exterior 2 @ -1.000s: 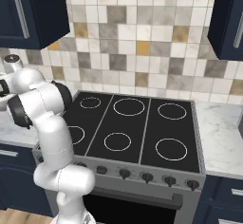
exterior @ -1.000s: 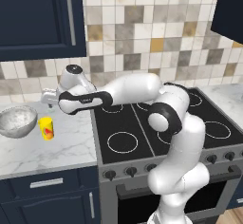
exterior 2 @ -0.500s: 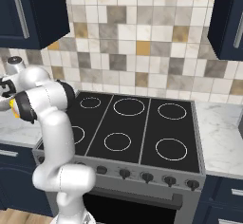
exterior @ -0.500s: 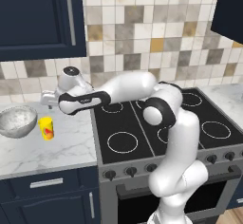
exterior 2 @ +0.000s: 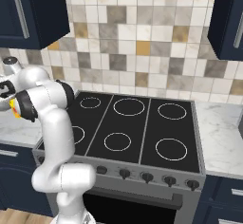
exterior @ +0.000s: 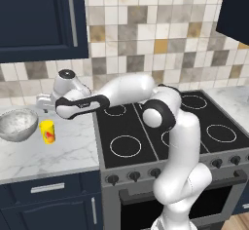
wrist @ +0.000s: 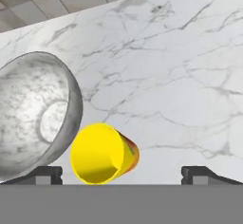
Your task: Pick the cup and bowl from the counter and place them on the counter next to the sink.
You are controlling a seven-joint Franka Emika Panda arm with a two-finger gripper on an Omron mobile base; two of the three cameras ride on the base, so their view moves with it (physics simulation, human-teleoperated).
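The yellow cup (exterior: 47,131) stands upright on the white marble counter (exterior: 53,157), just right of the speckled grey-white bowl (exterior: 17,125). My gripper (exterior: 42,104) hovers above and slightly behind the cup, apart from it. In the hand view the cup (wrist: 102,154) lies between my two spread fingertips (wrist: 45,173), nearer the left one, and my gripper (wrist: 122,176) is open with nothing held. The bowl (wrist: 33,114) sits close against the cup's left side there. The sink is out of view.
The black stove top (exterior: 146,131) borders the counter on the right, and my arm reaches across it. A tiled wall (exterior: 29,75) and a navy upper cabinet (exterior: 39,19) rise behind the counter. Bare marble (wrist: 180,90) stretches past the cup.
The hand has edged slightly left, over the cup. The jaws stay wide open, and the cup and bowl have not moved.
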